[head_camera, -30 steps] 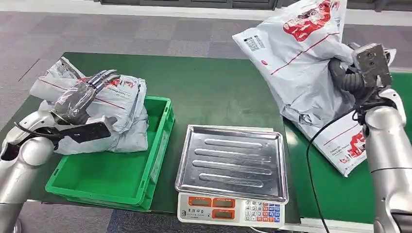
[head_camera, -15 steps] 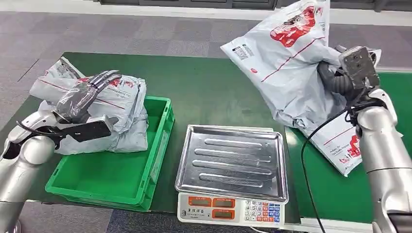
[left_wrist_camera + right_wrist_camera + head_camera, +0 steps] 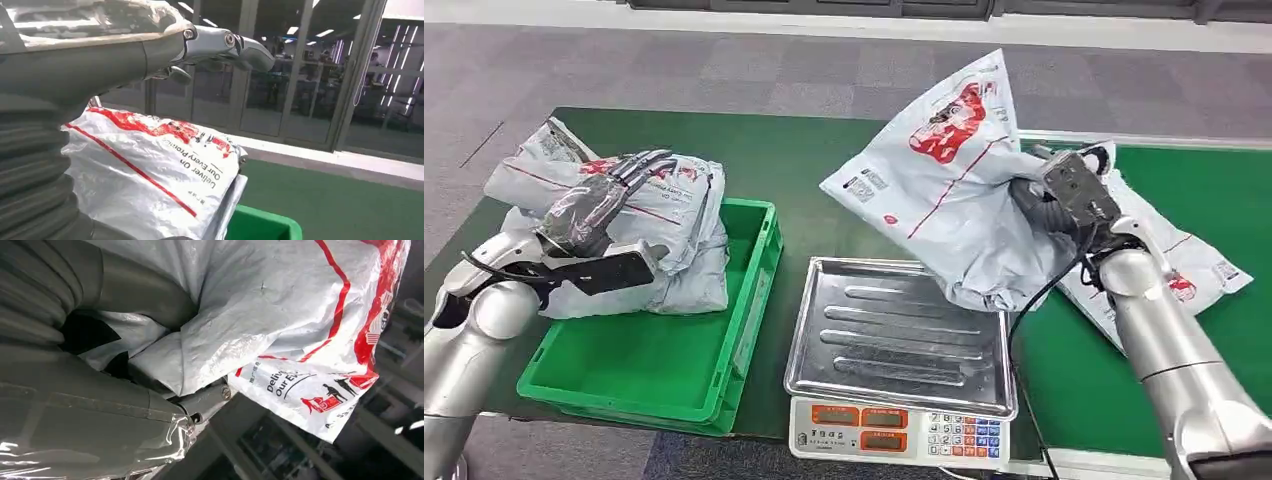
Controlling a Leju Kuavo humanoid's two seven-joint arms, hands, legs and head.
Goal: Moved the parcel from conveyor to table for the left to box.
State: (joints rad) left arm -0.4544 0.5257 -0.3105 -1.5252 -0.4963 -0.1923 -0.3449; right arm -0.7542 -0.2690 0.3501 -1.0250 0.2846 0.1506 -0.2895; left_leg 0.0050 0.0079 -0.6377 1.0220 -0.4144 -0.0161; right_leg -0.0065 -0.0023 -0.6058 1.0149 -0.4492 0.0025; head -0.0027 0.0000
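Holding a gray bag (image 3: 944, 190) up in the right hand (image 3: 1034, 200), above the far right corner of the metal tray (image 3: 899, 335) on the scale (image 3: 894, 430). Pinched tight in the crumpled part of the bag, with thumb and fingers (image 3: 205, 400) pushed into the plastic in the right wrist view. Red print and a label facing up. Lowest fold of the bag hanging just over the tray's edge, maybe touching; hard to tell.

Best to bring it down slowly and lay it flat on the metal tray, not half off it. Good to keep it low, so the loose end does not flap or catch on the tray's rim. Soft and floppy, so likely to sag and slide; best to let go only once most of it rests on something. Careful with the black cable near the right wrist, which hangs close to the tray.

Another bag (image 3: 1169, 250) lying on the belt behind the right arm, flat.

Right arm bent, reaching in from the right, wrist turned toward the middle.

Left hand (image 3: 589, 205) hovering above the bags (image 3: 674, 230) piled in the green box (image 3: 664, 365), fingers slightly bent, holding nothing. Left arm bent, waiting by the box.
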